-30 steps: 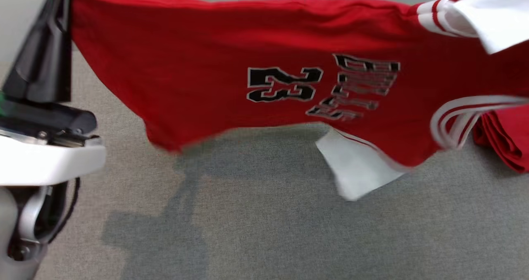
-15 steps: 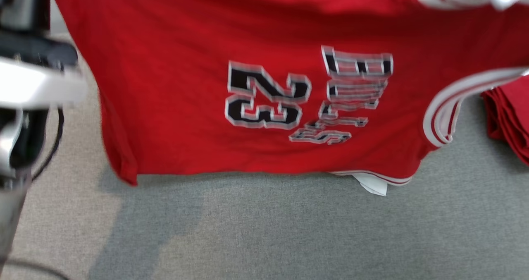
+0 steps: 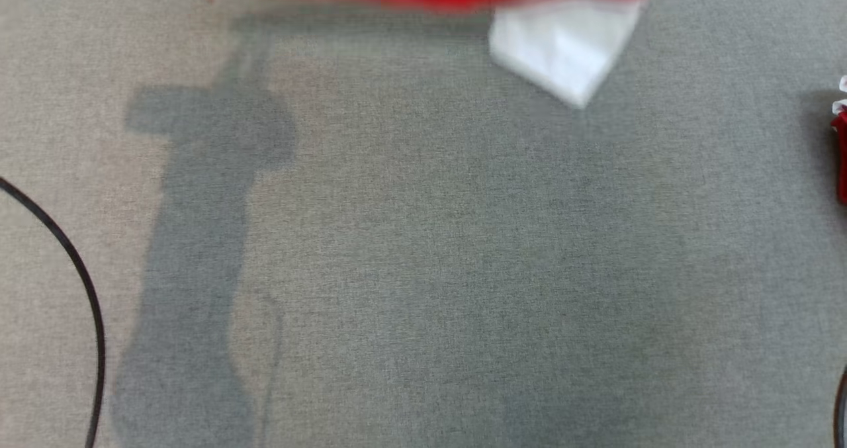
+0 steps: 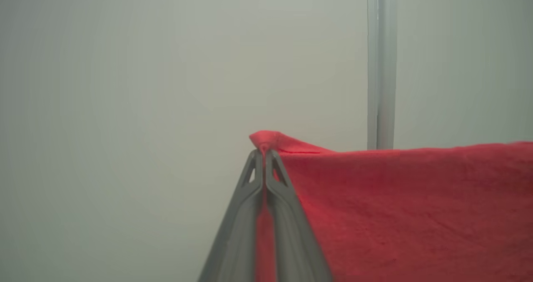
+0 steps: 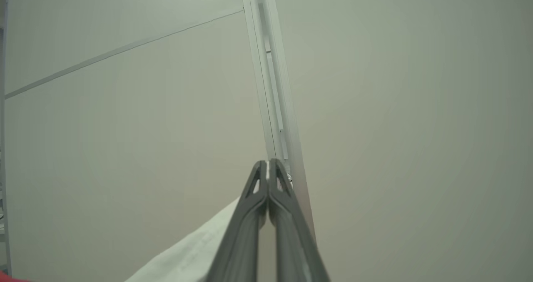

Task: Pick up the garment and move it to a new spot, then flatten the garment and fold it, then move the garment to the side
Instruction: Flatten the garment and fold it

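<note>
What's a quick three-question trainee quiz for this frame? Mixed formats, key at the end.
1. True or false: the left gripper is shut on a corner of the red fabric garment with white sleeves.
2. In the head view, where is the garment's white sleeve? A) bottom left B) top, right of centre C) at the right edge
3. What thin thing curves over the grey woven surface at the head view's left edge?
Key: 1 true. 2 B. 3 a thin black cable.
</note>
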`<state>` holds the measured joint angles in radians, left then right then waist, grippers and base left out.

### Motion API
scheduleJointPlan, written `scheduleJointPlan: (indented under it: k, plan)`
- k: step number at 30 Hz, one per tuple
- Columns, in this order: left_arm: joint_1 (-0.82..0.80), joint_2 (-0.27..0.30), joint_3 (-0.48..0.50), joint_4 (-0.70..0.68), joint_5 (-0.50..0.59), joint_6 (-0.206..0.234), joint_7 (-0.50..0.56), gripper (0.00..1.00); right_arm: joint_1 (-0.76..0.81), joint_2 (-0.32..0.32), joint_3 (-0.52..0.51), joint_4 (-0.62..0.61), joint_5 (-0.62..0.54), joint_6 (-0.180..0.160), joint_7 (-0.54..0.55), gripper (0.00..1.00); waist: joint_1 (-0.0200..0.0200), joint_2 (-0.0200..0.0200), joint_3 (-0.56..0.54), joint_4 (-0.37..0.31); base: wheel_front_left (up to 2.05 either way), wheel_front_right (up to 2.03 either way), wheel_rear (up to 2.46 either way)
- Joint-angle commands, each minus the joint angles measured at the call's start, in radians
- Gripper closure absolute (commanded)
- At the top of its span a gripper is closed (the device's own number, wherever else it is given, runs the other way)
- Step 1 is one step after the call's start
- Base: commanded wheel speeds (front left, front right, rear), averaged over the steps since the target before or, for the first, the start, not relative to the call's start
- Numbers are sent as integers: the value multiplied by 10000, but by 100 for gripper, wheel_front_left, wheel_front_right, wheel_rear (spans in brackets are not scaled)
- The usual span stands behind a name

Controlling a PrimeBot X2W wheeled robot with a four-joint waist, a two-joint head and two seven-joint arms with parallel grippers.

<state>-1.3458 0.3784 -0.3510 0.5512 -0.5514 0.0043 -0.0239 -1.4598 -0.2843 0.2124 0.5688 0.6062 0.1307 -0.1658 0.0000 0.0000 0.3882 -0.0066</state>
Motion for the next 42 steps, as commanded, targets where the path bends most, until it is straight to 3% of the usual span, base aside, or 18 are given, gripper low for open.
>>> scheduleJointPlan:
  k: [1,6,11,19,26,29,30,34,42]
  plan:
    - [-539,-39,77,523,102,4,-252,100,-466,183,57,461,351,1,-245,100,0,0,63,-69,0,0,0]
    - [-1592,-284,69,2301,140,-265,-812,100,-1609,527,381,2104,945,1,-633,100,0,0,385,-134,0,0,0]
    - [-1527,-637,-49,3623,-198,-835,-974,100,-1524,508,1305,3044,1320,3,-537,100,0,0,848,-45,0,0,0]
    - [687,-1249,64,4434,-1161,-1281,-1914,100,1011,-292,2951,2100,2892,3,-599,100,0,0,1051,175,0,0,0]
    - [3470,-1394,-113,3484,-1480,-1349,-2321,100,4081,-1206,3479,225,4177,3,-846,100,0,0,695,268,0,0,0]
    - [5620,-1236,-155,2338,-1694,-1348,-2363,100,6452,-1565,3508,-1036,4751,3,-957,100,0,0,226,186,0,0,0]
    - [5620,-1236,-155,2338,-1694,-1348,-2363,100,6452,-1565,3508,-1036,4751,3,-957,100,0,0,226,186,0,0,0]
    - [7791,-883,-55,1078,-2315,-1302,-1904,100,8833,-1766,3176,-2309,5124,3,-1015,100,0,0,-219,57,0,0,0]
    - [11184,444,239,-2643,-2797,49,-381,100,12842,-2186,2243,-4424,5086,1,-536,100,0,0,-1010,-121,0,0,0]
